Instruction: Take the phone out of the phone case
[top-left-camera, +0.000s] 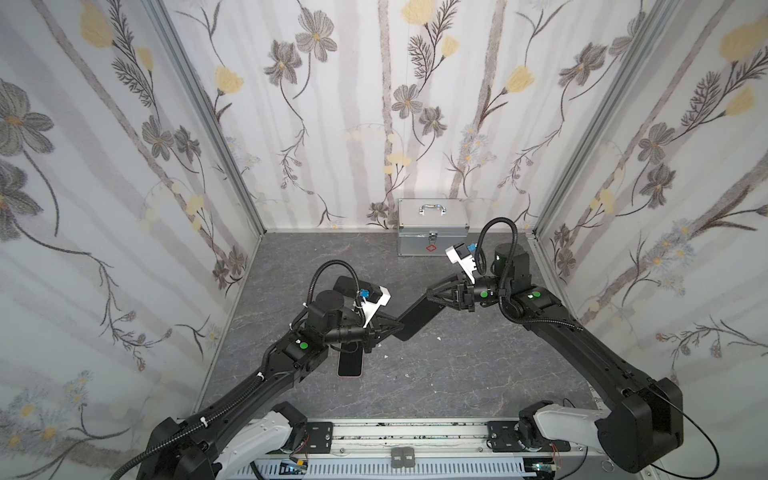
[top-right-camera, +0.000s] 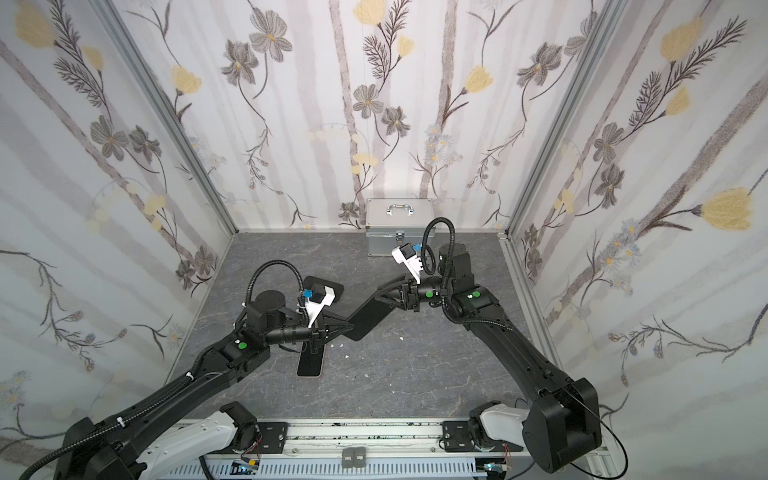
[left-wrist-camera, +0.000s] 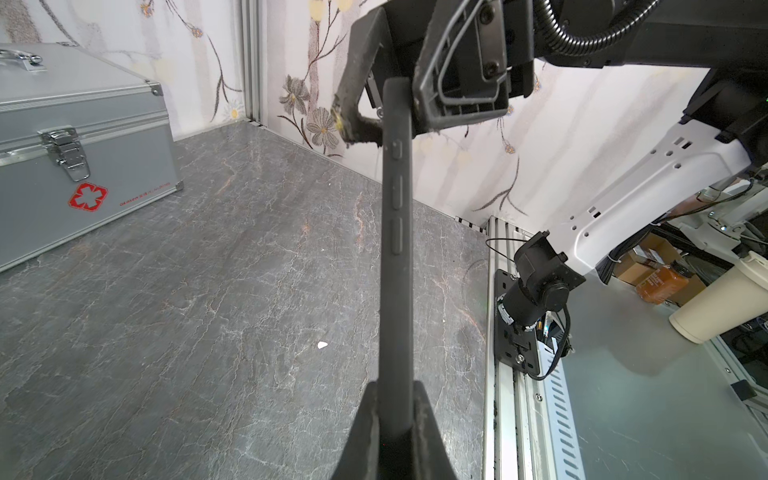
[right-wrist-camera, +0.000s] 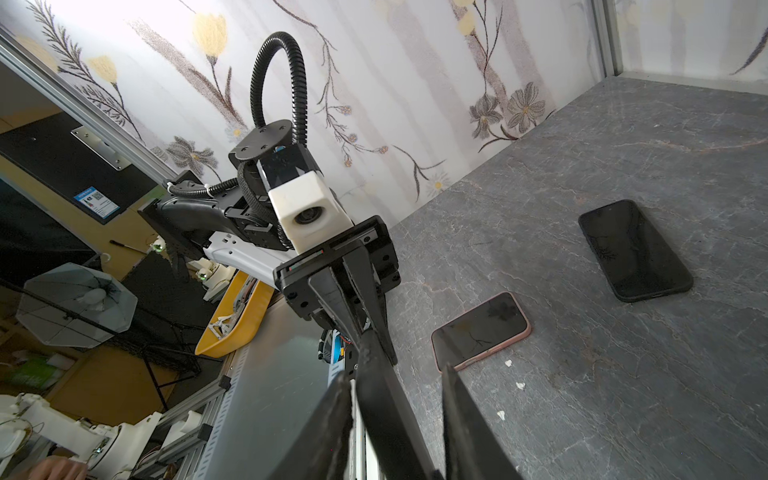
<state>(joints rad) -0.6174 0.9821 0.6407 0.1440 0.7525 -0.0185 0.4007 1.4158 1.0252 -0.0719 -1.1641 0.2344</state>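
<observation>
Slippage threatens: left gripper (top-left-camera: 395, 326) clenches one end of the case (top-left-camera: 417, 316), right gripper (top-left-camera: 430, 294) straddles the other with jaws apart; uneven closing could twist it loose.

Two external cameras look down over the whole grey marbled tabletop (top-left-camera: 457, 374); my wrist cameras face each other, close.
</observation>
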